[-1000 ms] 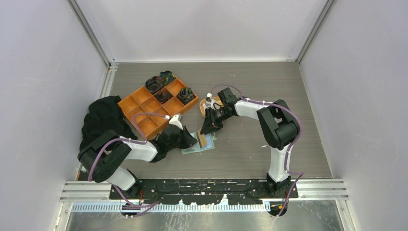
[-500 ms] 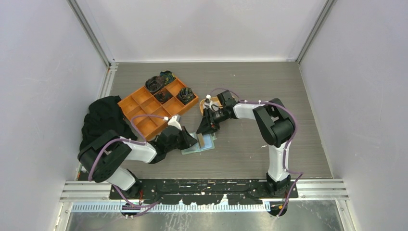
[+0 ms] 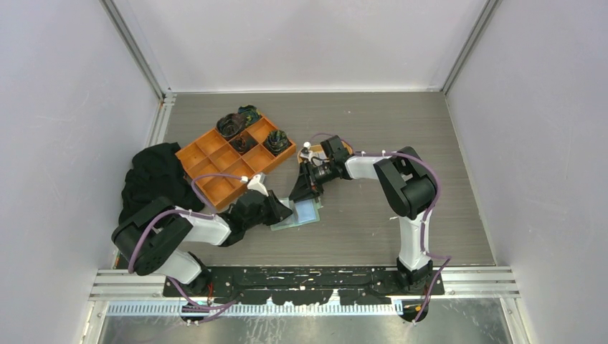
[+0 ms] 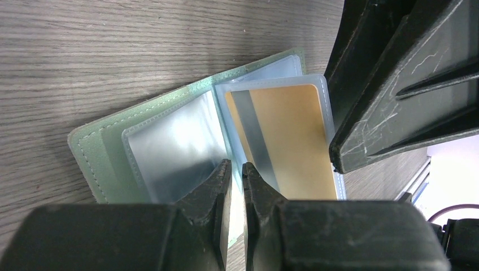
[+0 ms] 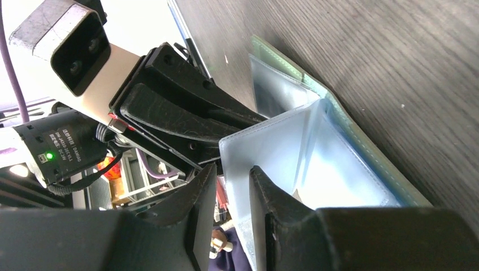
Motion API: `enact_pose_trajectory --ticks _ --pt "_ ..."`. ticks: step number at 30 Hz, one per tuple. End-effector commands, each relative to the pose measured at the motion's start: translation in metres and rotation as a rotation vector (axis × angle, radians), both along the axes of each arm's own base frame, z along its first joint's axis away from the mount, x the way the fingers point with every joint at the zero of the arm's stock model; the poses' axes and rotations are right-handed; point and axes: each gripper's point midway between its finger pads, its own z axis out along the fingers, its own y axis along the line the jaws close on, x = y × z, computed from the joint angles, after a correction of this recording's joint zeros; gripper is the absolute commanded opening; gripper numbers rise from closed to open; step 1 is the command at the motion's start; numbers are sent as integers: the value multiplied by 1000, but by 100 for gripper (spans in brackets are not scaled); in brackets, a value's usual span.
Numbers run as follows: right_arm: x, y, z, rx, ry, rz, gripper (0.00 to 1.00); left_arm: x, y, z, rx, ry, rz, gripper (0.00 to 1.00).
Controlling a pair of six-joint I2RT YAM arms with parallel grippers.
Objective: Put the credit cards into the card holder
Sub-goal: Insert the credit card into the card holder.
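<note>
The sage-green card holder (image 3: 305, 213) lies open on the table, its cover (image 4: 96, 152) flat and its clear pockets fanned. One credit card (image 4: 282, 135), gold with a grey stripe, sits inside a clear pocket. My left gripper (image 4: 236, 166) is at the holder's left side, its jaws almost together on the edge of a pocket leaf. My right gripper (image 5: 233, 172) hovers just beyond the holder (image 5: 361, 147), jaws a little apart. A raised pocket leaf's edge stands in the gap, and no card is in it. The two grippers (image 3: 285, 210) (image 3: 305, 193) nearly touch.
An orange compartment tray (image 3: 215, 161) with dark items in its far cells stands behind my left arm. A black cloth (image 3: 154, 175) is heaped at the left wall. The side walls close in the table left and right.
The gold card, seen bare at the holder one second ago, now lies under a bluish pocket leaf. My right gripper has moved slightly toward the left one. The left arm barely moved.
</note>
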Motion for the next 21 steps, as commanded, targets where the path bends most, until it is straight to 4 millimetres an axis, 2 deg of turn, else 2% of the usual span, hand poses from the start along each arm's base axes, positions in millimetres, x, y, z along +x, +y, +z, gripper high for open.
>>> enact_pose_trajectory --ticks 1,11,21 --pt "-3 4 10 49 -7 26 33 -1 6 -2 23 -7 11 14" --pt "-13 12 7 63 -1 71 24 -2 11 -4 33 5 22 15" --pt "-19 17 1 59 -3 100 21 -3 16 -1 46 7 30 16"
